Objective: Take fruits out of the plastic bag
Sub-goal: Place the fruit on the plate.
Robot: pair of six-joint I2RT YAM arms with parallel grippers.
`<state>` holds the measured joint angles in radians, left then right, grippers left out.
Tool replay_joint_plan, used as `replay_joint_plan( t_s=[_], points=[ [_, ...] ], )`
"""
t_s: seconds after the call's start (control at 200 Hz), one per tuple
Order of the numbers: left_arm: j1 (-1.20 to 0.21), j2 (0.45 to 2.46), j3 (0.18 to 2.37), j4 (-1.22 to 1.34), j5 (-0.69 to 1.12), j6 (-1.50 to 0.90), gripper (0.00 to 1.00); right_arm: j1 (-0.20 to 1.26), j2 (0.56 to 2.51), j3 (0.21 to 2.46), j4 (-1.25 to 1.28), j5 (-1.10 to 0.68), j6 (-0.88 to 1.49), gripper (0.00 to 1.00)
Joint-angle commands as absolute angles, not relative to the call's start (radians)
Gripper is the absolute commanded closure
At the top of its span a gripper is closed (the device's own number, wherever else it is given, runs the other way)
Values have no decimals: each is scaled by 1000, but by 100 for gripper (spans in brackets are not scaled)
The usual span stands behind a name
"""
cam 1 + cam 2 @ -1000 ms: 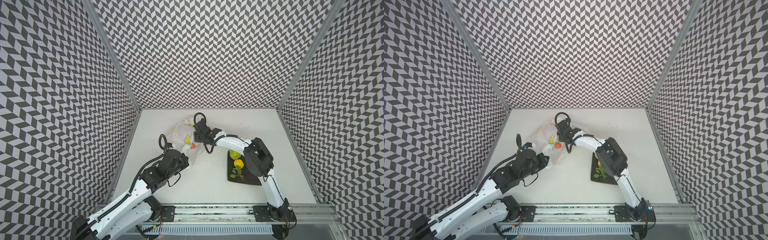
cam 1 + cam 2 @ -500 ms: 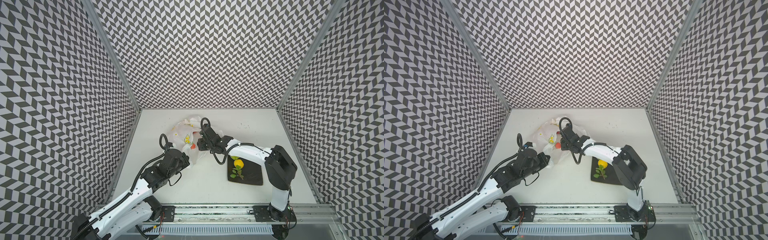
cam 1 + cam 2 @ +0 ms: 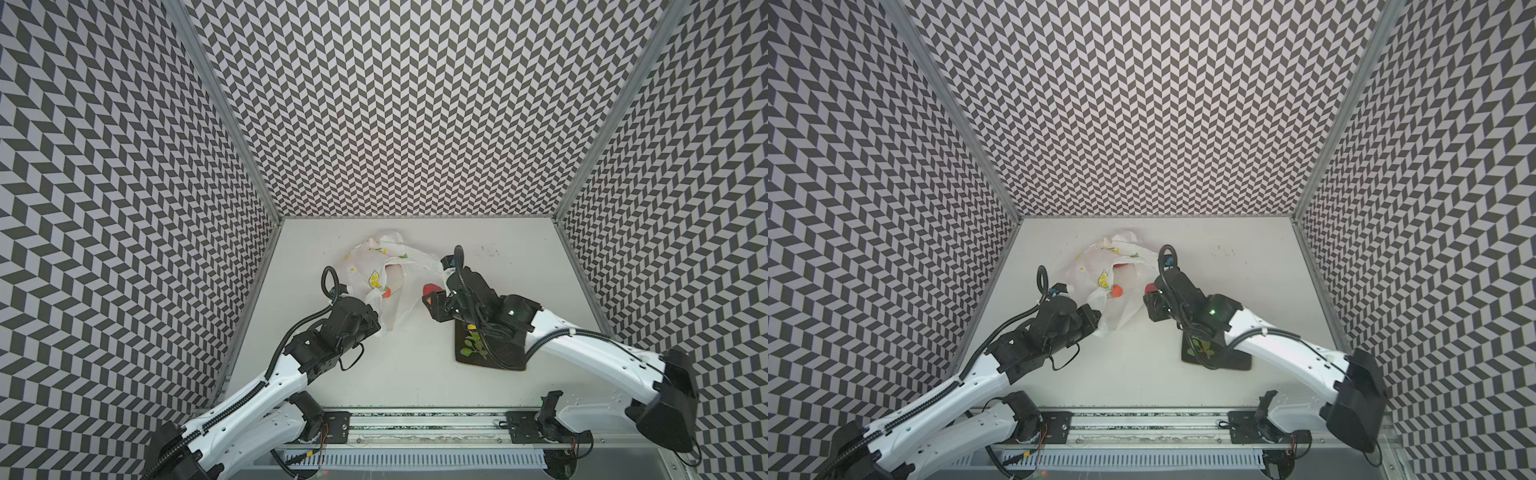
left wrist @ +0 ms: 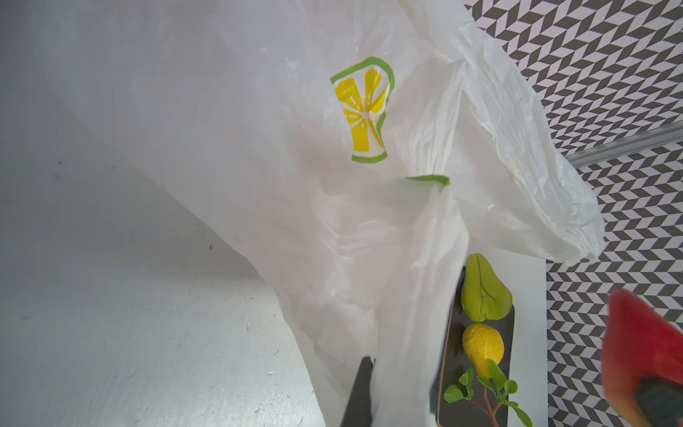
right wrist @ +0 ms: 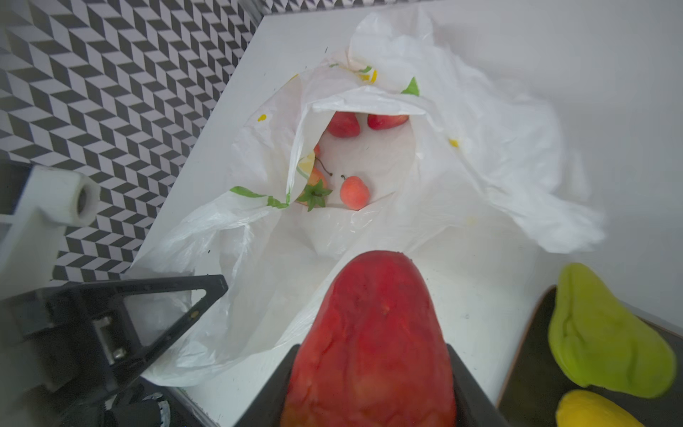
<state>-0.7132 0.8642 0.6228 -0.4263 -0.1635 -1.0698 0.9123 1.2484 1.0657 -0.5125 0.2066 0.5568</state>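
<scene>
The white plastic bag [image 3: 388, 266] [image 3: 1100, 266] printed with lemon slices lies crumpled at the middle left, its mouth open toward the right arm. My left gripper [image 3: 376, 322] [image 4: 369, 373] is shut on the bag's near edge. My right gripper [image 3: 434, 301] [image 5: 373, 388] is shut on a large red fruit [image 5: 377, 332] [image 3: 1151, 289], outside the bag and just short of the plate. Inside the bag [image 5: 480, 166] lie a small peach [image 5: 354, 192], two red pieces [image 5: 343, 124] and a leafy-topped fruit [image 5: 312, 188].
A dark square plate [image 3: 498, 357] [image 5: 532, 369] under the right arm holds a green pear [image 4: 484, 292], a yellow lemon [image 4: 482, 347] and a green sprig [image 3: 473, 347]. Patterned walls close the table on three sides.
The right gripper has drawn back out of the bag's mouth toward the plate, carrying the red fruit, and its arm has swung to the right. The left gripper has kept its hold.
</scene>
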Motion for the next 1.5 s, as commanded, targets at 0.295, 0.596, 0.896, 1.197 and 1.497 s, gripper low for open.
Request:
replay_joint_plan(
  t_s=[0.295, 0.596, 0.896, 1.197, 1.497],
  points=[
    [-713, 858, 639, -428, -202, -1047, 100, 706, 966, 1000, -892, 435, 706, 53],
    [-712, 839, 638, -442, -201, -1039, 100, 631, 908, 765, -881, 346, 879, 54],
    [-709, 820, 624, -448, -199, -1042, 100, 631, 912, 597, -809, 237, 880, 54],
    [-709, 821, 624, -453, -195, -1040, 100, 630, 978, 505, -715, 138, 896, 54],
    [-709, 832, 632, -453, -195, -1037, 100, 631, 981, 458, -665, 162, 922, 46]
  ],
)
